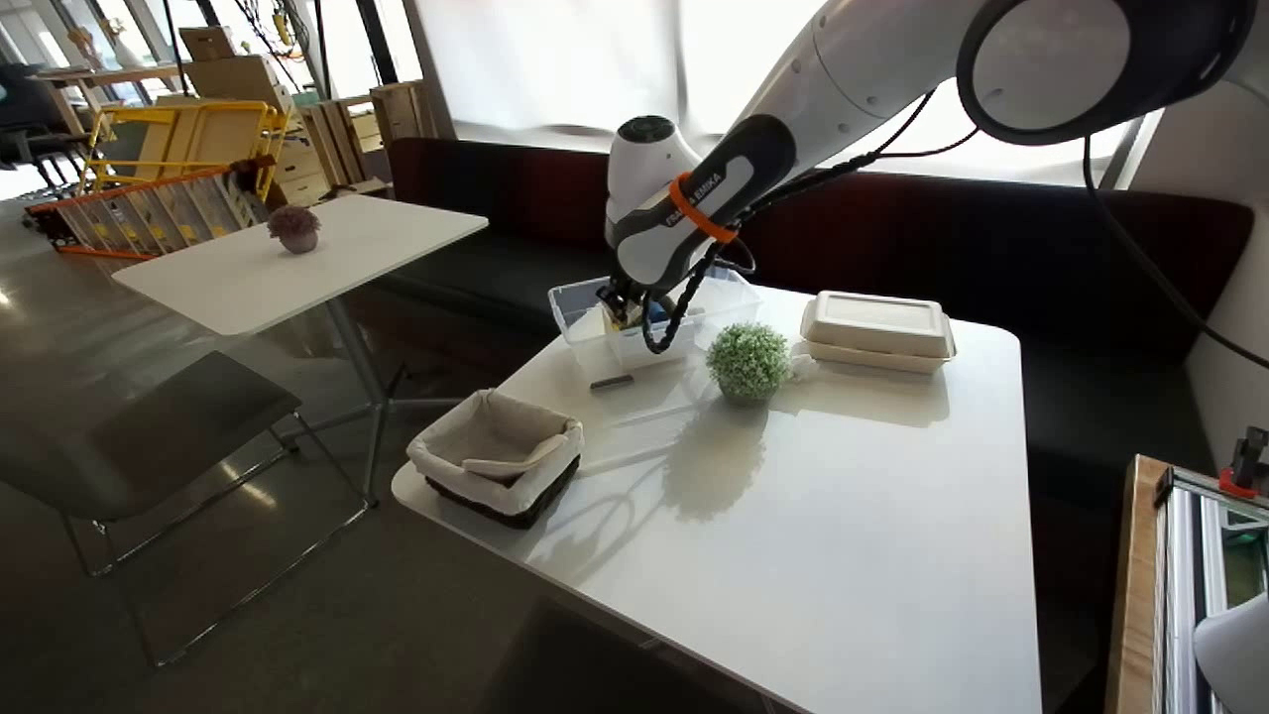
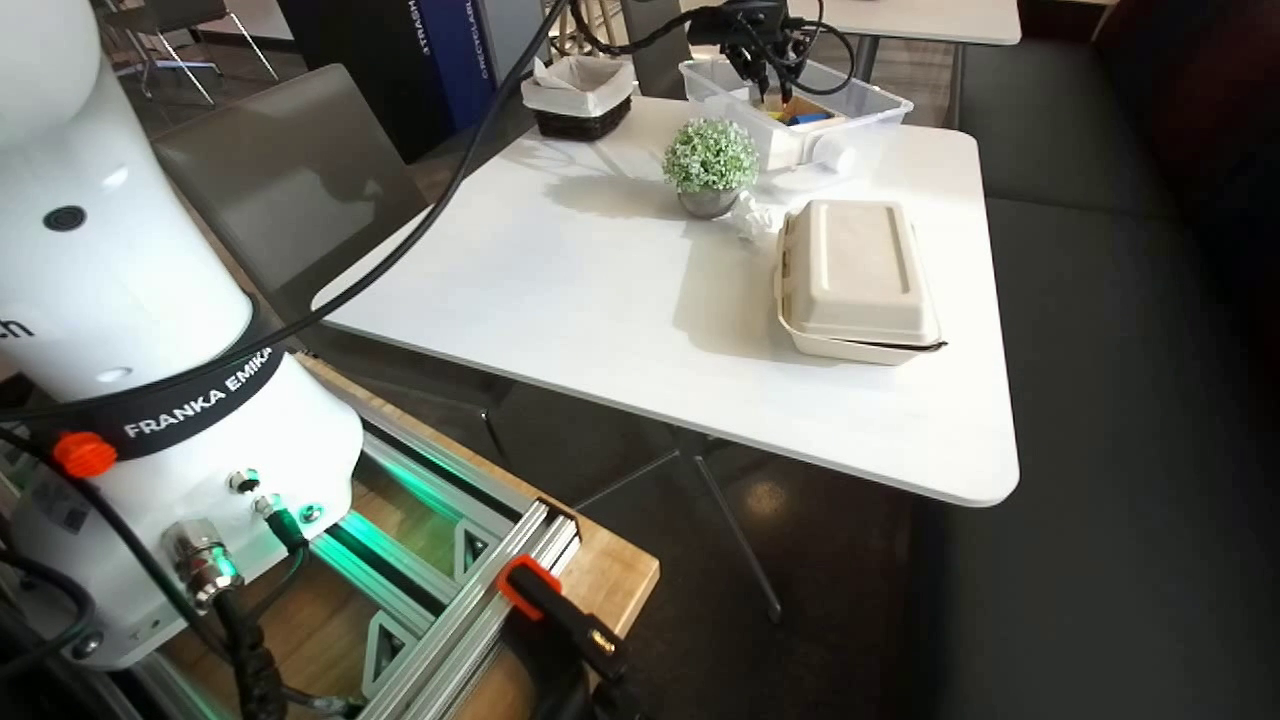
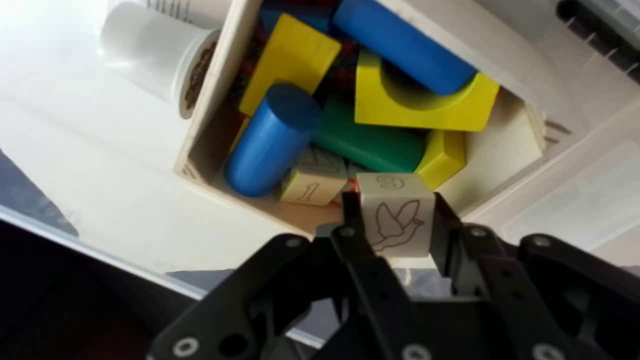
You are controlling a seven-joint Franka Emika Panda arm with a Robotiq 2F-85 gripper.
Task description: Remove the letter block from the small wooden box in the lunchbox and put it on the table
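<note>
At the bottom centre of the wrist view, the black two-fingered gripper (image 3: 397, 215) pinches a pale wooden letter block (image 3: 397, 225), a cube with a brown bird outline on one face. The block shows over the lower edge of the small open-topped wooden box (image 3: 507, 135), but its height above it cannot be told. Mid-frame, the box holds blue cylinders (image 3: 272, 142), a green block (image 3: 367, 140) and yellow blocks (image 3: 290, 57). A white cup (image 3: 140, 50) is just beside it at upper left. Near the top of an exterior view, the box sits inside the translucent white rectangular plastic lunchbox (image 2: 872, 138), which stands on the glossy white rectangular table (image 2: 560, 280); a round green leafy plant (image 2: 710, 155) is near it.
</note>
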